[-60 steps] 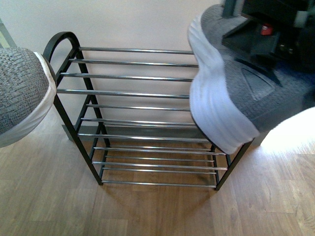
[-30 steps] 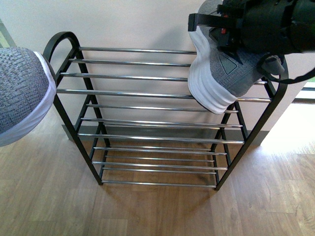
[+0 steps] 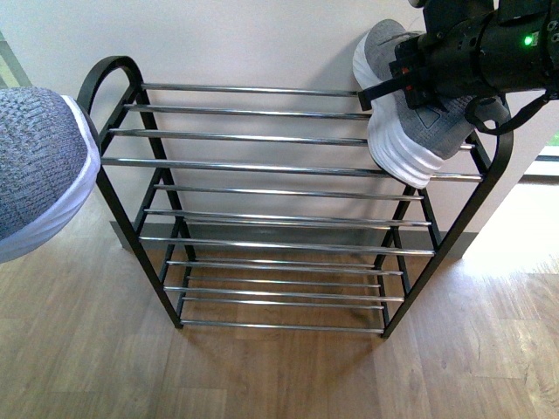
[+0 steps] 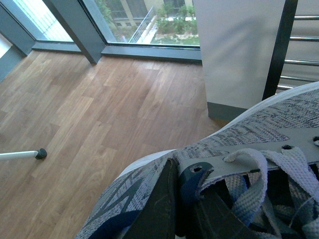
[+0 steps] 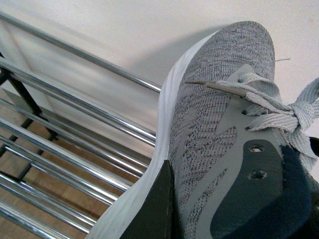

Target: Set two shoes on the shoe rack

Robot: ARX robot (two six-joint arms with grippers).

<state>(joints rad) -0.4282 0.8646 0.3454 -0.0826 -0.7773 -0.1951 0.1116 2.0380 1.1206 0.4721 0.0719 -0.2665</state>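
Rightward, shoe [image 3: 395, 140] inside right claw [image 3: 416, 77], above rack [image 3: 262, 165] top.

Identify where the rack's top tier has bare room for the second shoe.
Bare rods run from the left side frame of the shoe rack to the first shoe, which crowds the right end. Lower tiers are free too.

Prob. home hallway / apt-style room: light wood-plank floor [image 3: 279, 375], plain cream wall [image 3: 262, 44] w/ grey skirting [image 4: 224, 110], black-framed chrome-rod shoe rack [image 3: 262, 167] against it, dark-framed floor-level windows [image 4: 130, 14] onto greenery [image 4: 177, 25].
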